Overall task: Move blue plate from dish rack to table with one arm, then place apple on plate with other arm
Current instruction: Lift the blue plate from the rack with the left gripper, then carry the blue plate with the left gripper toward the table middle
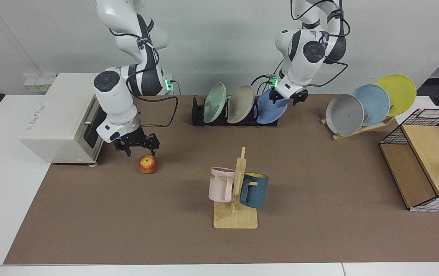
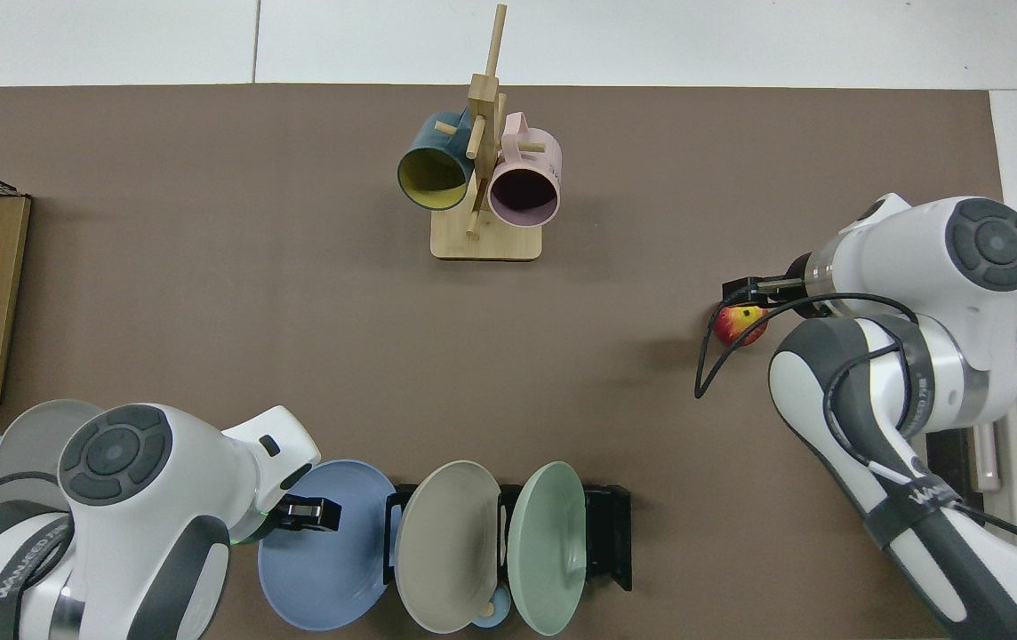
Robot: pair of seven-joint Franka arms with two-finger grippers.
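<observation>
The blue plate [image 1: 270, 110] leans in the end slot of the black dish rack [image 1: 198, 119], beside a beige and a green plate. My left gripper [image 1: 287, 96] is open at the plate's upper rim; from above the left gripper [image 2: 308, 513] overlaps the blue plate [image 2: 326, 560] at its edge. Whether the fingers touch the rim I cannot tell. The apple [image 1: 147, 164] lies on the brown table [image 1: 319, 199] in front of the oven. My right gripper [image 1: 138, 145] hangs open just above and behind it, and the right gripper [image 2: 744, 292] partly covers the apple [image 2: 738, 327] from above.
A white toaster oven [image 1: 58, 119] stands beside the right arm. A wooden mug stand [image 1: 236, 199] with a pink and a teal mug is mid-table. A slanted wooden rack [image 1: 361, 128] holds grey, sky-blue and yellow plates. A wire-sided wooden box [image 1: 426, 157] sits beyond it.
</observation>
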